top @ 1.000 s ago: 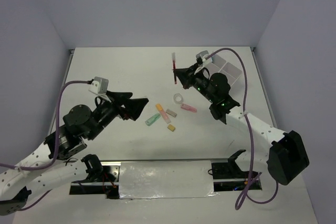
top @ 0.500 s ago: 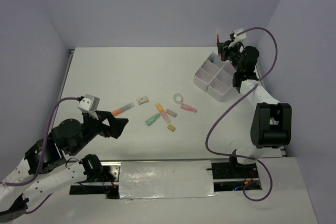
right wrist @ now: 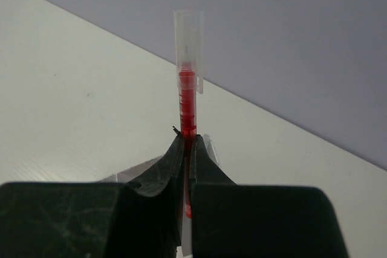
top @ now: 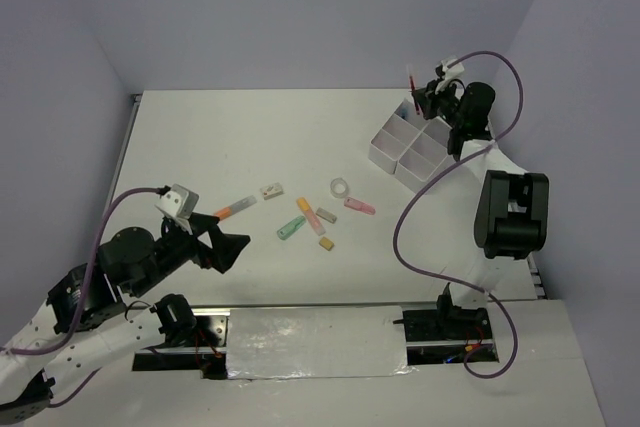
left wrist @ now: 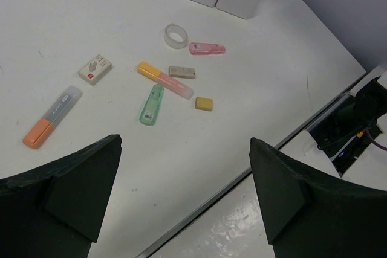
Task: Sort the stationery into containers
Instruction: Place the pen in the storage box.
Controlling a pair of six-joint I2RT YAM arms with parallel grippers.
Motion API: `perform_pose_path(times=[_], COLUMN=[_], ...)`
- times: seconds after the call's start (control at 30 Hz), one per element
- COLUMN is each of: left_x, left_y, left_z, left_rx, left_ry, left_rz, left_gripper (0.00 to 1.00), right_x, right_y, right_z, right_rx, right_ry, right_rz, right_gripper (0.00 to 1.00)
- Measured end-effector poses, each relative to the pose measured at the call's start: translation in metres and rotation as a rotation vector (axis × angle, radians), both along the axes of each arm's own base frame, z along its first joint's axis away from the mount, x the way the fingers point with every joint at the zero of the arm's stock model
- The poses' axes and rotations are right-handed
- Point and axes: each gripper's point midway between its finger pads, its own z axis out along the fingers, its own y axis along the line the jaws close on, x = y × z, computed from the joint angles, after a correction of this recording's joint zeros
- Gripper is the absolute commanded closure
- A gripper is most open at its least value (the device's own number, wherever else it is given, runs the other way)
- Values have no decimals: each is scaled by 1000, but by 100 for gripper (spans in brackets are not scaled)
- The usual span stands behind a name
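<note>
My right gripper [top: 420, 97] is shut on a thin red pen [top: 413, 80] and holds it upright above the far side of the white six-compartment box [top: 385, 152]. In the right wrist view the pen [right wrist: 188, 101] stands clamped between the jaws of the gripper [right wrist: 188, 143]. My left gripper [top: 235, 245] is open and empty, high over the table's near left; it shows in the left wrist view [left wrist: 184, 143]. On the table lie an orange marker [left wrist: 51, 116], a white eraser [left wrist: 95, 69], a green marker [left wrist: 151, 104], a yellow-pink marker [left wrist: 164, 80], a pink marker [left wrist: 207, 48] and a tape ring [left wrist: 175, 34].
A grey eraser [left wrist: 182, 72] and a yellow eraser [left wrist: 204, 103] lie among the markers. The table's near edge with a metal strip [top: 310, 337] runs in front of the left gripper. The right arm's purple cable [top: 410, 217] hangs over the table's right side.
My right arm carried the red pen from mid-table to above the box. My left arm drew back to the near left, uncovering the orange marker and white eraser.
</note>
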Motion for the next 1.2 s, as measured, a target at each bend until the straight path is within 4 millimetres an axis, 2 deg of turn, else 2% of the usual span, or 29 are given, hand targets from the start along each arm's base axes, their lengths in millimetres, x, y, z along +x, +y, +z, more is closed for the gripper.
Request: perform_pose_path(times=[0.17, 0.33, 0.43, 0.6, 0.7, 0.8, 1.03, 1.2], left_x=[-4, -5, -5, -6, -6, -6, -6, -7], left_y=[-1, -3, -4, -6, -6, -6, -5, -5], left_z=[2, 6, 5, 5, 6, 6, 6, 7], left_rx=[-10, -22, -22, -21, -22, -22, -11, -11], left_ry=[-17, -24, -23, -22, -23, -23, -38, -39], left_rz=[-29, -40, -46, -55, -57, -58, -62, -66], left_gripper=[1, 1, 1, 1, 1, 1, 1, 1], right_x=[4, 7, 8, 9, 9, 10, 10, 5], right_y=[0, 0, -1, -2, -5, -7, -8, -7], right_z=[-29, -47, -55, -59, -57, -57, -58, -67], right_rx=[-10, -17, -22, -20, -15, -9, 1, 10], right_ry=[57, 89, 102, 108, 104, 101, 101, 116], right_rz=[12, 15, 17, 15, 9, 3, -1, 0], right_gripper=[100, 99, 95, 87, 78, 73, 72, 67])
